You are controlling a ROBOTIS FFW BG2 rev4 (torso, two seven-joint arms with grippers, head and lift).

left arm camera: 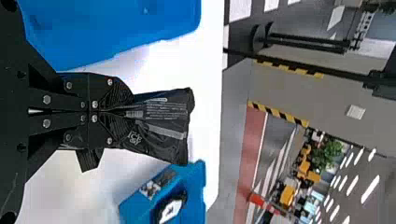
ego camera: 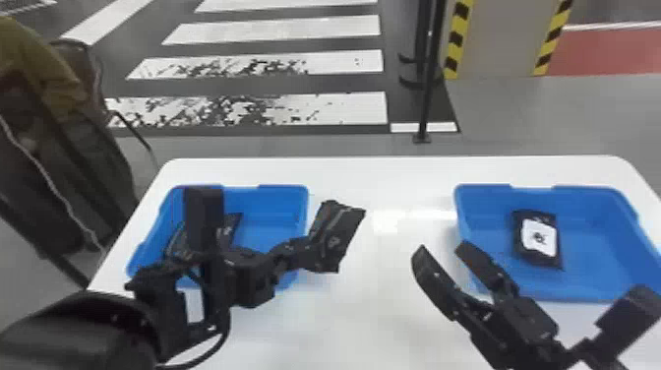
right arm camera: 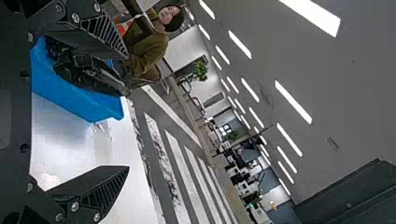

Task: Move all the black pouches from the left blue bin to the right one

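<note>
Black plastic pouch (ego camera: 339, 231), pinched at one end in the fingers of the left gripper (left arm camera: 119, 112) between the blue plastic bins (ego camera: 275, 199), could slip if the hold is shallow; the right gripper (ego camera: 441, 250), fingers wide and empty, could obstruct its crossing.

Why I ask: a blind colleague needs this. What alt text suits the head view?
The robot's left gripper has its jaws shut on a black pouch over a white table, between the left blue bin and the right one. Dark contents, partly hidden, lie in the first; a white-labelled pouch in the second, the right gripper nearby, jaws open.
</note>
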